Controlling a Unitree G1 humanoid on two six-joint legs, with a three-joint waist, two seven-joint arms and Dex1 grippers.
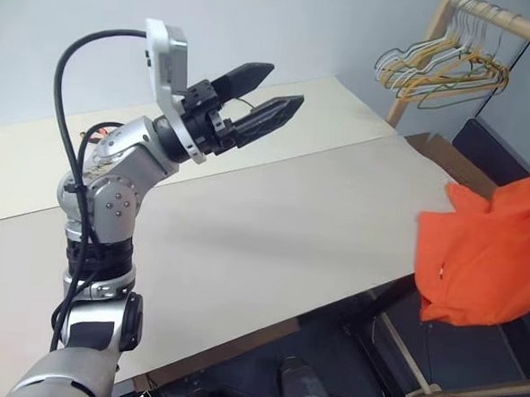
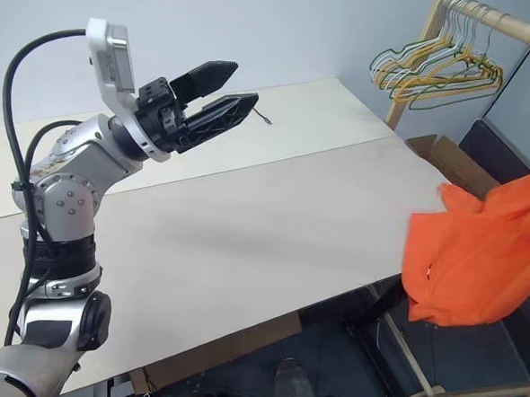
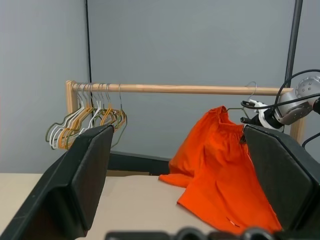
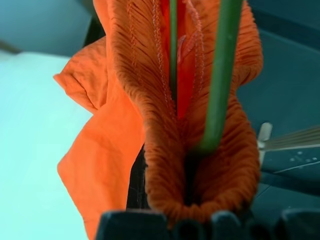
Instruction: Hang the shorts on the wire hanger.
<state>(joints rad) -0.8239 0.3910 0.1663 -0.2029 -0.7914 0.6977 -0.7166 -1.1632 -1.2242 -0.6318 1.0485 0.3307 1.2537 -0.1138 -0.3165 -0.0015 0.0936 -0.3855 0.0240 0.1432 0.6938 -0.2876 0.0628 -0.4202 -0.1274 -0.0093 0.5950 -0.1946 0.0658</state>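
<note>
The bright orange shorts hang in a bunch off the table's right edge. In the right wrist view their gathered waistband is pinched together with the thin wire hanger, which runs up through the folds. My right gripper is shut on that bundle just below the rack's rod. The hanger's hook stands up by the rod, and I cannot tell if they touch. My left gripper is raised over the table's far side, open and holding nothing, pointing toward the rack.
A wooden rack rod carries a bunch of yellow, green and white hangers at the back right. The pale table spans the middle. A cardboard box and the rack's wooden base lie right of the table.
</note>
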